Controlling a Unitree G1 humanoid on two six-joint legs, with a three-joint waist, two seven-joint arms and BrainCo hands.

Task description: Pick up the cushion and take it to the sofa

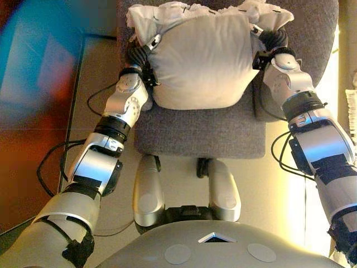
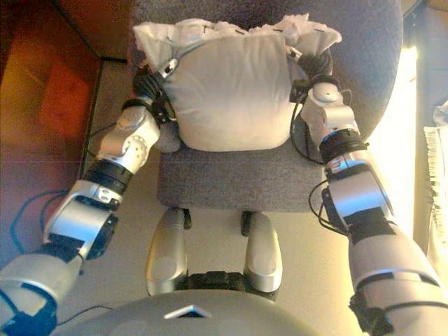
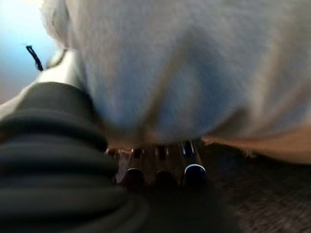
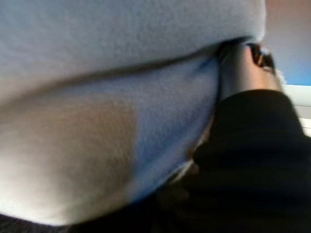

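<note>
**Both hands pressed to the sides of the cushion on the grey seat**

The pale grey cushion (image 1: 199,61) sits on a grey upholstered seat (image 1: 201,131), its frilled white edge (image 1: 167,12) at the far side. The left hand (image 1: 140,54) is against the cushion's left side, and the right hand (image 1: 271,40) against its right side, so the cushion lies between them. In the left wrist view the dark-tipped fingers (image 3: 194,174) reach under the cushion's lower edge, just above the seat fabric, and look fairly straight; how far they wrap cannot be told. In the right wrist view the cushion fills nearly everything and the dark ribbed cover is pressed against it; the right hand's fingers are hidden, so their state cannot be told.
</note>
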